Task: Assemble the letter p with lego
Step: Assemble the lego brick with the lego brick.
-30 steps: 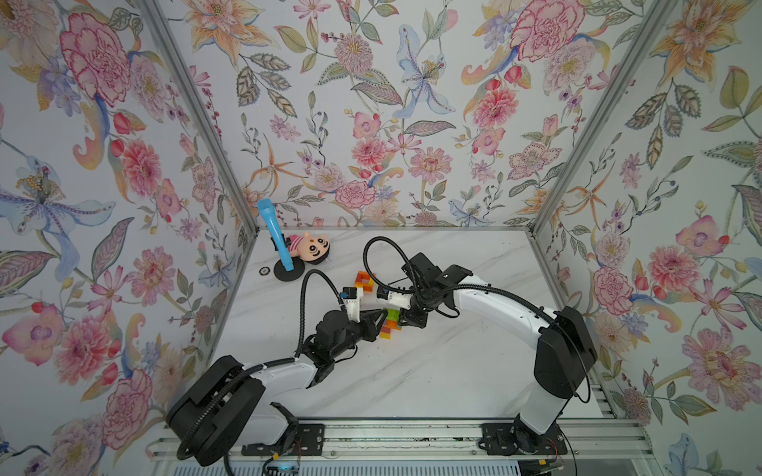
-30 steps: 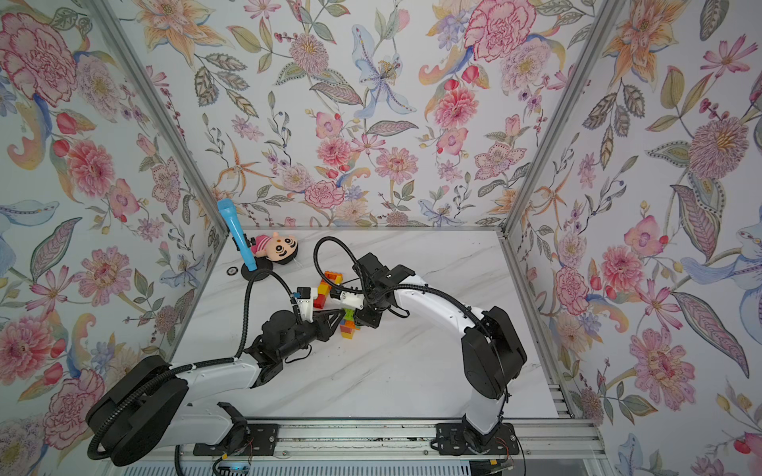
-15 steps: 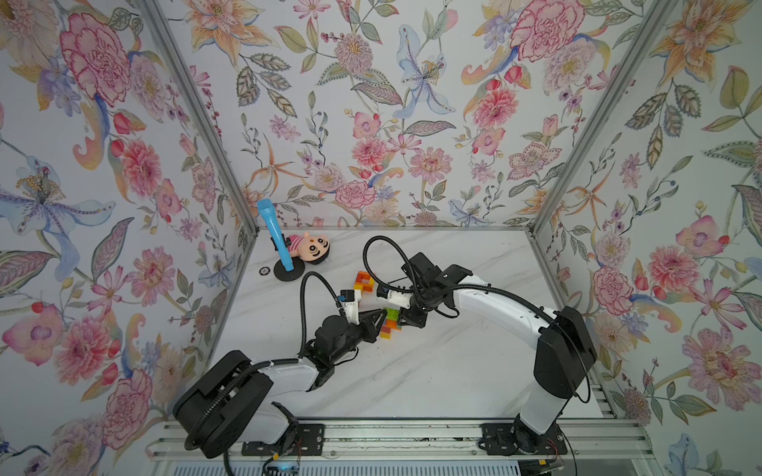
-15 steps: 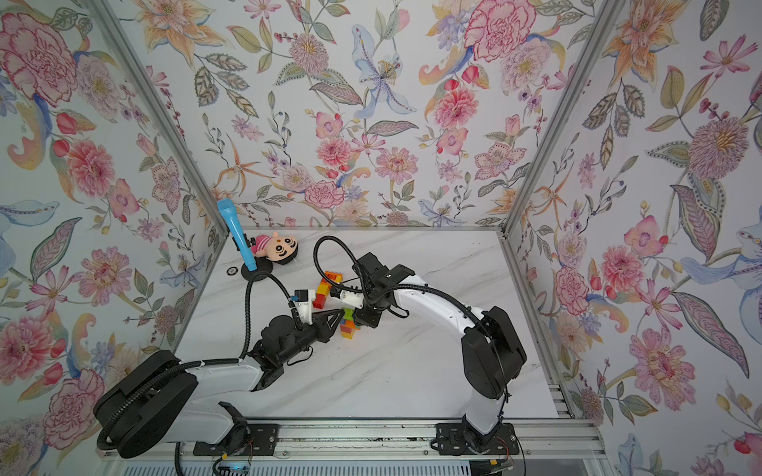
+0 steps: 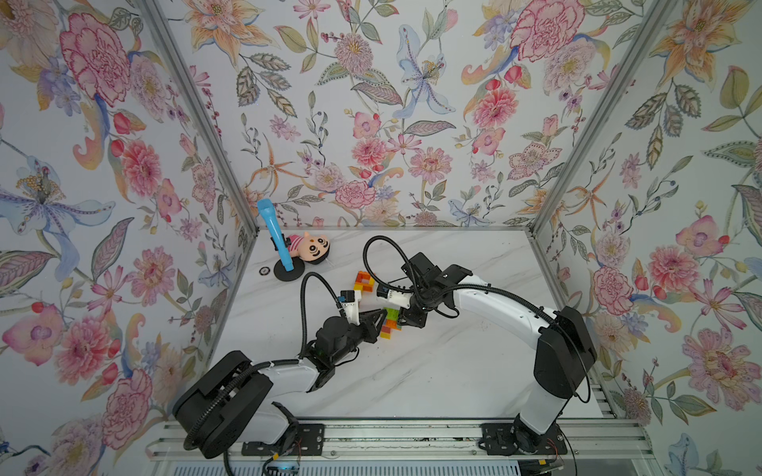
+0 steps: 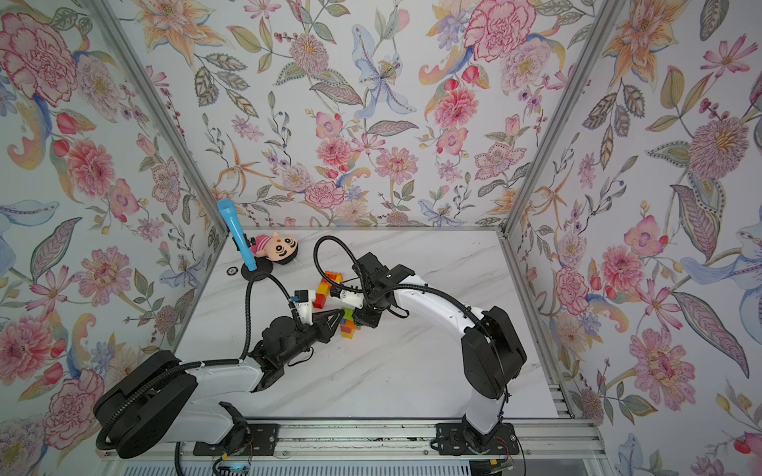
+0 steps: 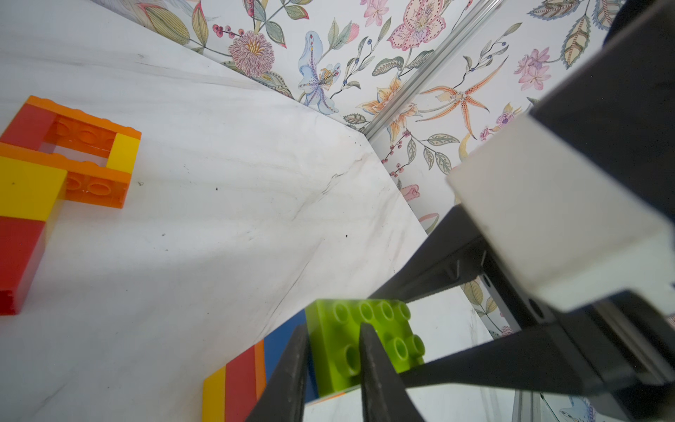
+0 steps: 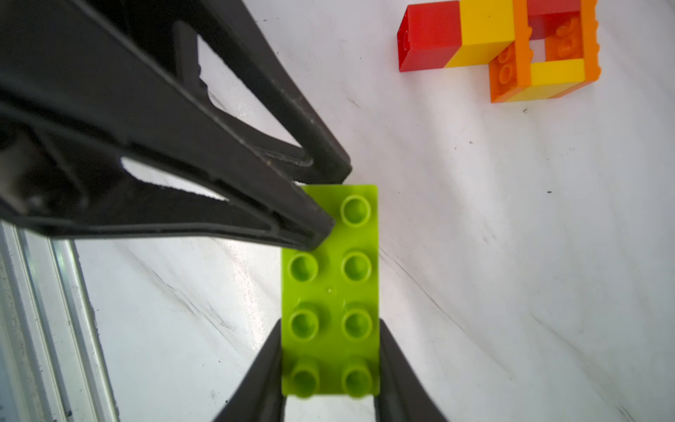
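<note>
above marble table (image 8: 511, 219), right end effector (image 8: 330, 339) pinches the green lego brick (image 8: 328, 288).

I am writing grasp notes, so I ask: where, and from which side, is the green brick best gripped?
I would grip the green brick across its two long smooth side walls, near one short end, coming from that end. The studs face up and the walls are flat and parallel; the right gripper holds it so.
</note>
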You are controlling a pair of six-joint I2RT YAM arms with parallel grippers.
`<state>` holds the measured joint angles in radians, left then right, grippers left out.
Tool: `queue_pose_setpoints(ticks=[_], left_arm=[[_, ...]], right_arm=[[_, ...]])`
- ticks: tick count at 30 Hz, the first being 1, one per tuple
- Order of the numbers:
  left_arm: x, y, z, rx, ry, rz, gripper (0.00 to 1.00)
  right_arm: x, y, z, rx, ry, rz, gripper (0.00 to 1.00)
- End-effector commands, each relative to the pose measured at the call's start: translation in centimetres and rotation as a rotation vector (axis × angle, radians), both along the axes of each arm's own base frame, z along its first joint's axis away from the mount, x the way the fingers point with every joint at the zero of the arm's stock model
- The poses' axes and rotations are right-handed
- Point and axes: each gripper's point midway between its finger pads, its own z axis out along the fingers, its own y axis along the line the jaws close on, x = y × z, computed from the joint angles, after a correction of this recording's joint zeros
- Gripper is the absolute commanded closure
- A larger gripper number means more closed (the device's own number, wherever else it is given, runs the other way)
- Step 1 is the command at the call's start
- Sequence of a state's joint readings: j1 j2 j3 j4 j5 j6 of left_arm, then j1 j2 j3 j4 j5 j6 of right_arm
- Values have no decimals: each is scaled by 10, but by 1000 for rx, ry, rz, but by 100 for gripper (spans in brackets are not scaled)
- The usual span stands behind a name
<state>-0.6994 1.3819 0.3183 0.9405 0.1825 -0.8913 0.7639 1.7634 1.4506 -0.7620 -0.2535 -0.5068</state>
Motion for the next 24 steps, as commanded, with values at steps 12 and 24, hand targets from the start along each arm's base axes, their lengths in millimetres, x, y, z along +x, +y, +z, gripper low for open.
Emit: queue_pose_setpoints(ticks=[12, 24], left_arm=[[-61, 13, -111, 261, 323, -109, 75], [-62, 11, -111, 272, 318, -108, 75]], right_arm=[[14, 7, -2, 43, -32, -37, 69], [15, 1, -7, 11, -44, -50, 69]])
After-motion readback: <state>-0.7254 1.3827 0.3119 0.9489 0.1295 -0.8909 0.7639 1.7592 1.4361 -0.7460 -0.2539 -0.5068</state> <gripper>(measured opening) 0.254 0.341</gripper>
